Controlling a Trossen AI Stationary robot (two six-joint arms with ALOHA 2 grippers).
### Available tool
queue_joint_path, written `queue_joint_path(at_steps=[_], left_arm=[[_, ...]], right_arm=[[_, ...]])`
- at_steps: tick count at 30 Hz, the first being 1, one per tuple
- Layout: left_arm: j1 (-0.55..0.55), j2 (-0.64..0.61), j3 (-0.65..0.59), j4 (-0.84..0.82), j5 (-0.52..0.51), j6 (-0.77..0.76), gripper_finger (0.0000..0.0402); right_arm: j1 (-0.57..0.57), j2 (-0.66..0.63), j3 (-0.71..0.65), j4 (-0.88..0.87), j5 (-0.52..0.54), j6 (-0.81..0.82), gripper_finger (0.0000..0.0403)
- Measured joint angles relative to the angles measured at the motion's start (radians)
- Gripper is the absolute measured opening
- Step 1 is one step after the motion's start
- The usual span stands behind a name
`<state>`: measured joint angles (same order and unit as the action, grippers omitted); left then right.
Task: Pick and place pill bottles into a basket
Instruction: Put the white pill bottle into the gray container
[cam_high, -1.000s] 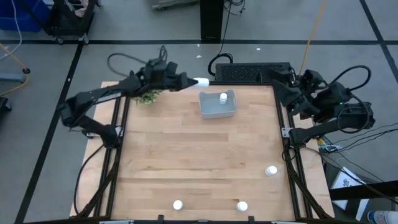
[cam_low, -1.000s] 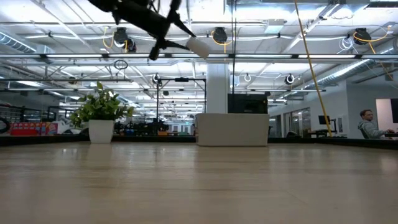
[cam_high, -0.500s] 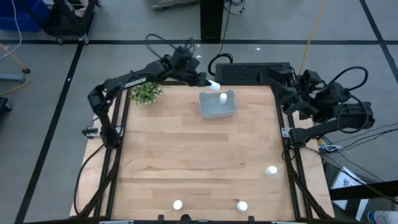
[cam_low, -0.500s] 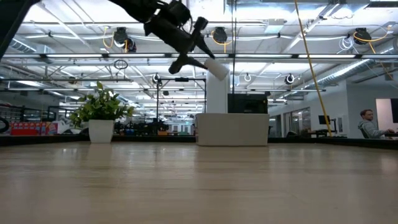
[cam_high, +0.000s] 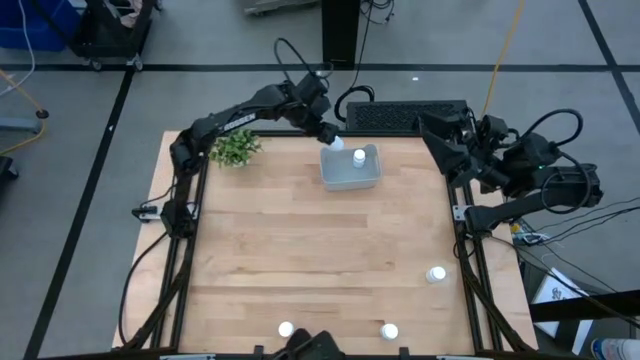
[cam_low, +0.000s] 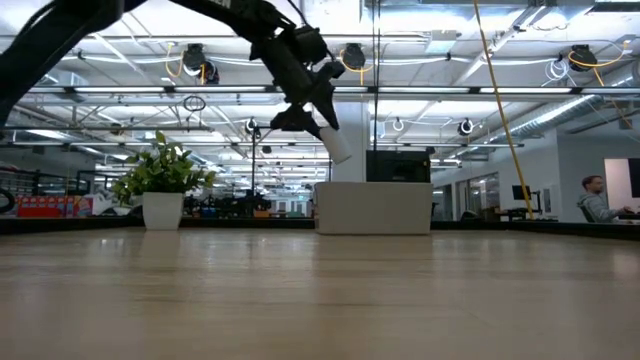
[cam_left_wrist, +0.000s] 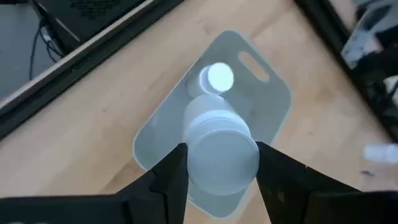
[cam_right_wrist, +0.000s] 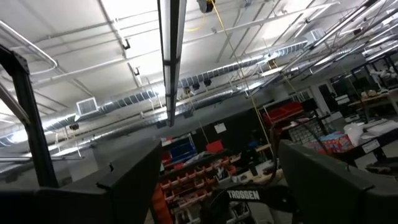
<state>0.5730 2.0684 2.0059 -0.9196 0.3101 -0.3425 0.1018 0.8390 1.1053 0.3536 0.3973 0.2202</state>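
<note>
Far left on the table's back edge, a small green plant (cam_high: 233, 150) in a white pot, seen upright in the low view (cam_low: 163, 190). Just right of it, the left gripper (cam_high: 329, 135), stretched out from the left side and hanging in the air over the basket's far-left corner; jaws clamped on a white pill bottle (cam_high: 336, 143), tilted cap-down in the low view (cam_low: 336, 146). From the left wrist camera, the held bottle (cam_left_wrist: 221, 149) pinched between two dark fingers (cam_left_wrist: 169, 180), directly above the pale grey-blue basket (cam_left_wrist: 273, 93). In the basket (cam_high: 372, 176), at the back of the table near the middle, one bottle standing upright (cam_high: 359, 157), also visible beyond the held one (cam_left_wrist: 217, 78). Further right, beside the table's right edge and off the wood, the right gripper (cam_high: 446, 150), raised and idle, fingers spread wide apart, its camera pointed at the ceiling. Toward the front of the table, three more bottles standing well apart from the basket: one at front left of centre (cam_high: 286, 329), one at front right of centre (cam_high: 390, 331), one near the right edge (cam_high: 436, 274). Far right in the low view, a seated person (cam_low: 594, 200) in the room behind.
</note>
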Motion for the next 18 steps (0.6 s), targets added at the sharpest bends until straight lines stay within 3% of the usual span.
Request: queue_joint_path(at_steps=[4,8,18], left_arm=[[-0.013,0.062,0.067,-0.118,-0.009,0.079,0.0170],[-0.036,0.104,0.111,-0.208,-0.100,0.128,0.0165],[-0.118,0.122,0.127,-0.174,-0.141,0.268,0.0170]], right_arm=[[0.000,0.001,0.000,0.005,0.032,-0.006,0.0313],[0.000,0.002,0.000,0.008,0.054,-0.031,0.0313],[0.000,0.002,0.000,-0.002,0.076,-0.024,0.0313]])
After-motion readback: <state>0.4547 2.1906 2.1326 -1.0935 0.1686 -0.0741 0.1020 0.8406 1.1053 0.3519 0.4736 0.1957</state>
